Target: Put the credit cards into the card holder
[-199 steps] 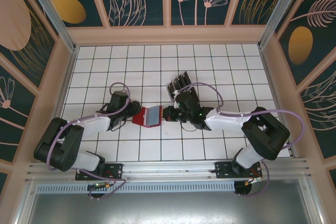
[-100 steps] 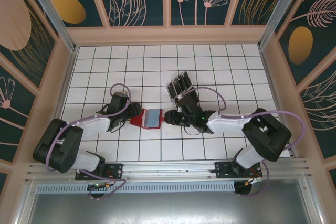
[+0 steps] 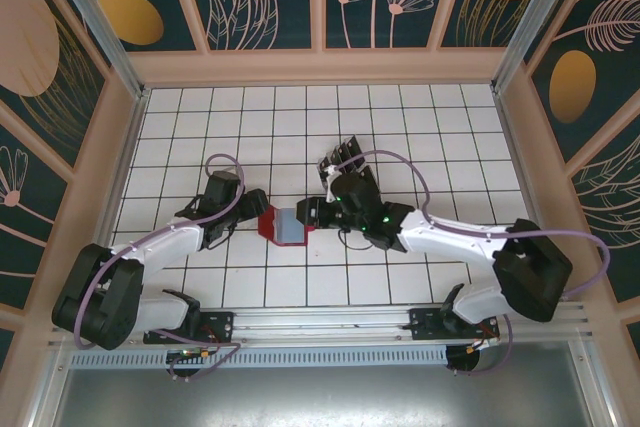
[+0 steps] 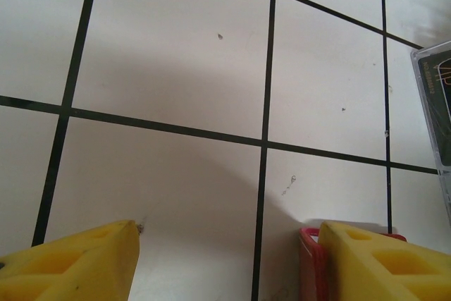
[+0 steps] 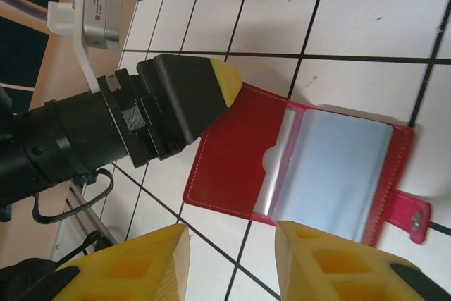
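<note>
Checking progress from my remote station: the wallet (image 3: 285, 225) lies open flat on the table (image 3: 200, 127) between the two arms, red cover down and grey-blue pockets up, strap and snap flopped out to one side in the right wrist view. The pockets look empty from what I can see; no black card sits in or on them. The cards (image 3: 345, 154) stand on edge in the rack (image 3: 328, 165) just behind the right arm, near the wallet but not touching it; count too small to tell. The left gripper (image 3: 252, 209) sits at the wallet's left edge with its fingers spread and nothing between them. In its own wrist view one yellow finger (image 4: 380, 262) is right beside the red edge, and I can't tell whether it touches. The right wrist view shows that finger's tip over the red cover flap. The right gripper (image 5: 232, 234) hangs just off the wallet's other side, fingers also spread, gripping nothing. My read: the wallet is laid open and ready, but no card is in yet, so the real work is ahead. I need to pull a card from the rack, slide it into a pocket, and repeat for the rest. The left arm looks placed to pin the cover.
</note>
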Robot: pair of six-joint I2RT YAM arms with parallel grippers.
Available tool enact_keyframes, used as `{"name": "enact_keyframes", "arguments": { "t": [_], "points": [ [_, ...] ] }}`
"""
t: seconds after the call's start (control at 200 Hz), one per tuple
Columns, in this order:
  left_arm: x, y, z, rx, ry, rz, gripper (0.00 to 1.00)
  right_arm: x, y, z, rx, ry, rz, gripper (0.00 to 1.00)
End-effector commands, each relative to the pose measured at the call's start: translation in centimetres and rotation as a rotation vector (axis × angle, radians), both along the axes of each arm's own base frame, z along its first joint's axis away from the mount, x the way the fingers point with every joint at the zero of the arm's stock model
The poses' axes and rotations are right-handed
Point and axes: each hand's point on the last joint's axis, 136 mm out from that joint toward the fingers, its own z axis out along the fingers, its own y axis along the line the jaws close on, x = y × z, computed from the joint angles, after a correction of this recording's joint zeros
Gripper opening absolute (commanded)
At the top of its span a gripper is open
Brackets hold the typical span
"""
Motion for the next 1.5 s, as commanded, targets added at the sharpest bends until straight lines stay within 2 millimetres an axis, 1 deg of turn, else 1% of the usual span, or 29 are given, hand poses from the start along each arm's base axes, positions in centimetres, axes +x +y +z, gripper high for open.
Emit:
{"name": "enact_keyframes", "arguments": {
  "t": [0.0, 0.115, 0.26, 0.415, 0.47, 0.555, 0.706, 0.871, 0.951, 1.086, 1.176, 1.311, 1.386, 1.496],
  "points": [
    [-0.1, -0.1, 0.6, 0.001, -0.006, -0.019, 0.68, 0.7, 0.9, -1.8, -0.055, -0.001, 0.005, 0.36],
    [-0.1, 0.0, 0.5, 0.012, -0.004, -0.02, 0.67, 1.2, 1.6, -3.6, -0.058, 0.021, 0.015, 0.34],
    [-0.6, 0.4, -0.5, 0.035, 0.018, -0.016, 0.66, 1.4, 2.0, -6.2, -0.085, 0.058, 0.023, 0.31],
    [-1.4, 1.7, -2.0, 0.105, 0.05, 0.0, 0.62, 1.7, 1.3, -9.3, -0.122, 0.106, 0.005, 0.29],
    [-1.7, 2.3, -2.5, 0.137, 0.065, 0.01, 0.61, 1.8, 0.9, -10.1, -0.13, 0.121, -0.009, 0.29],
    [-1.9, 3.0, -3.2, 0.187, 0.091, 0.016, 0.6, 1.8, 0.3, -10.9, -0.128, 0.136, -0.026, 0.28],
    [-1.9, 2.9, -4.0, 0.244, 0.12, -0.003, 0.59, 1.7, -0.1, -11.4, -0.124, 0.148, -0.036, 0.28],
    [-1.7, 1.4, -4.9, 0.306, 0.143, -0.054, 0.59, 1.8, -0.2, -11.8, -0.127, 0.156, -0.042, 0.28],
    [-1.4, 0.6, -4.9, 0.305, 0.133, -0.066, 0.59, 1.9, -0.6, -11.9, -0.125, 0.16, -0.053, 0.27],
    [-0.4, -0.2, -4.1, 0.295, 0.111, -0.072, 0.6, 2.1, -1.4, -12.1, -0.123, 0.17, -0.076, 0.24],
    [0.3, -0.8, -3.3, 0.284, 0.089, -0.079, 0.6, 2.1, -2.5, -12.3, -0.125, 0.182, -0.106, 0.23],
    [1.1, -1.6, -2.4, 0.263, 0.072, -0.091, 0.6, 2.1, -3.8, -12.3, -0.116, 0.191, -0.14, 0.23],
    [1.3, -1.8, -2.0, 0.255, 0.064, -0.093, 0.6, 2.1, -4.1, -12.2, -0.11, 0.19, -0.144, 0.23],
    [1.6, -1.9, -1.0, 0.246, 0.039, -0.093, 0.61, 2.1, -3.8, -11.4, -0.095, 0.177, -0.126, 0.23]
  ]
}}
